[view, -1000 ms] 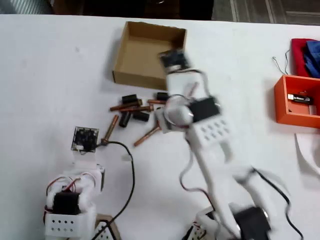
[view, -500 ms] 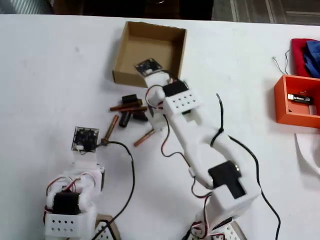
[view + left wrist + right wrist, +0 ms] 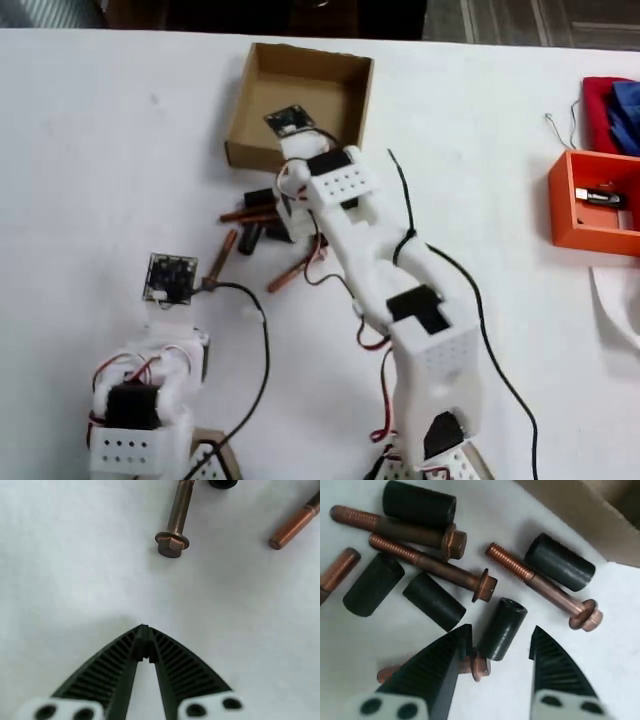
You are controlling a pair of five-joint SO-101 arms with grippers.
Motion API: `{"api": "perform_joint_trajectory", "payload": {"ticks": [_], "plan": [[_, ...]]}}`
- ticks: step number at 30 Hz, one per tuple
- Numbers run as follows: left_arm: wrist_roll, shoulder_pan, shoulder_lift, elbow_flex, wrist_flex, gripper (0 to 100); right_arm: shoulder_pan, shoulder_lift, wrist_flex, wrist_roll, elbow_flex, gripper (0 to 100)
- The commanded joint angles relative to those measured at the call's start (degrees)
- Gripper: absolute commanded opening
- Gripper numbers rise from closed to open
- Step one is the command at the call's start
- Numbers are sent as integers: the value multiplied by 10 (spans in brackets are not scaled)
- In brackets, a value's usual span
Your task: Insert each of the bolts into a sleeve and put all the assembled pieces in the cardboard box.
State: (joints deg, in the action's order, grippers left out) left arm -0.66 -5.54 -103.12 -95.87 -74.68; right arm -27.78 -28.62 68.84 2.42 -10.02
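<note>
nothing assembled, cardboard box [image 3: 243,112] looks empty
loose bolts [image 3: 432,565], sleeves [image 3: 420,504] at its 6 o'clock; right gripper [image 3: 501,632] spread, left gripper [image 3: 144,632] pressed together

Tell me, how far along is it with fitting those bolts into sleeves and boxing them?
Nothing looks finished: the cardboard box shows no pieces inside, and the bolts and sleeves lie separate on the table. In hand: the right gripper hangs open over one black sleeve; the left gripper is shut near a bolt. Every insertion and boxing remains.
</note>
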Motion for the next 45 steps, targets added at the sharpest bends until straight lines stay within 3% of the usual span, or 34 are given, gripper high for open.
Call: {"api": "perform_joint_trajectory", "payload": {"ticks": [1, 10, 15, 34, 40, 45], "plan": [[-4, -3, -11, -12, 11, 27, 7, -13, 9, -21, -47, 190], [-4, -3, -11, -12, 11, 27, 15, -28, 27, -21, -55, 186], [-4, -3, -11, -12, 11, 27, 15, -29, 20, -21, -55, 120], [-4, -3, -11, -12, 11, 27, 15, -92, -2, -22, -61, 162], [-4, -3, -11, -12, 11, 27, 15, -92, -14, -22, -61, 14], [-4, -3, -11, -12, 11, 27, 15, -76, 10, -22, -60, 21]]}}
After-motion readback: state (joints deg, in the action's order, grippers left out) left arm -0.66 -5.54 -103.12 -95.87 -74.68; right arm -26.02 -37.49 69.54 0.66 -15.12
